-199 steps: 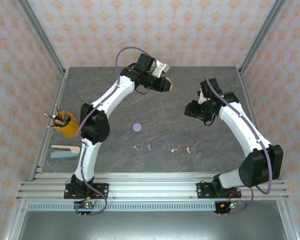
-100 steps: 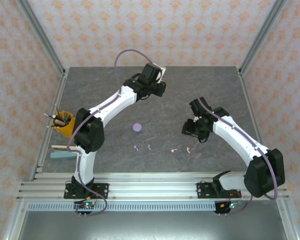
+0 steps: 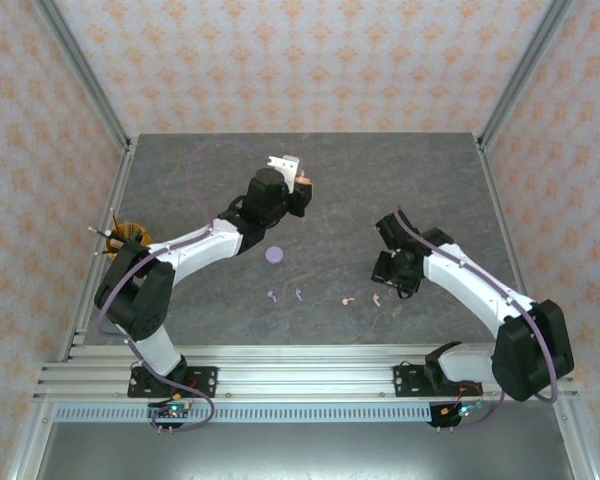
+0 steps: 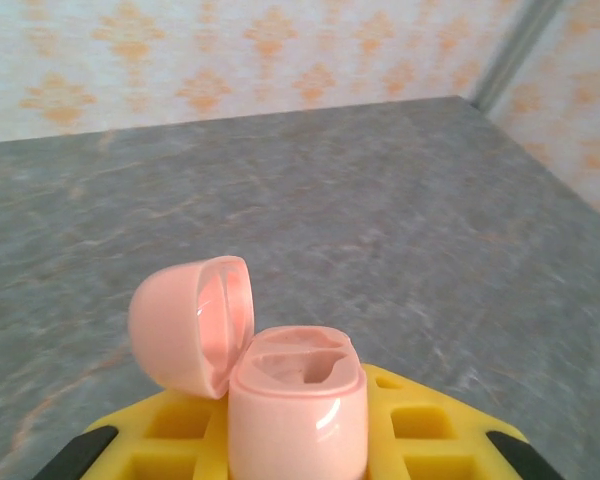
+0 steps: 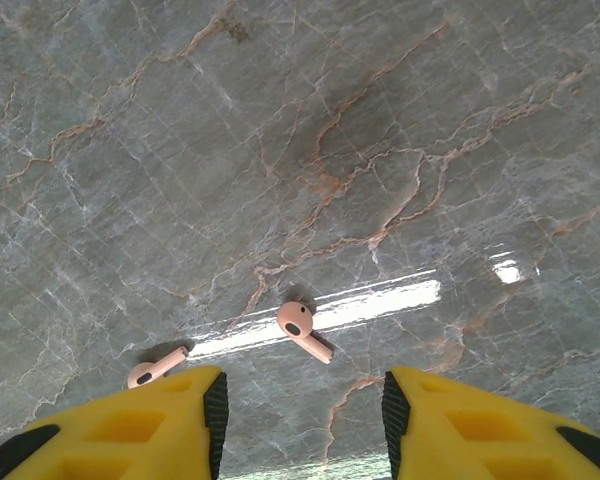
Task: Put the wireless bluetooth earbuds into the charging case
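Both arms have moved: the left gripper (image 3: 296, 184) now pinches the pink charging case (image 4: 295, 405), its lid (image 4: 192, 325) hinged open toward 10 o'clock. The right gripper (image 5: 302, 400), fingers spread, has dropped over one pink earbud (image 5: 302, 328) at 12 o'clock of its gap and another pink earbud (image 5: 156, 367) at 9 o'clock. One purple earbud (image 3: 271, 295) and another purple earbud (image 3: 298, 294) lie at 6 o'clock of the round purple case (image 3: 274, 254).
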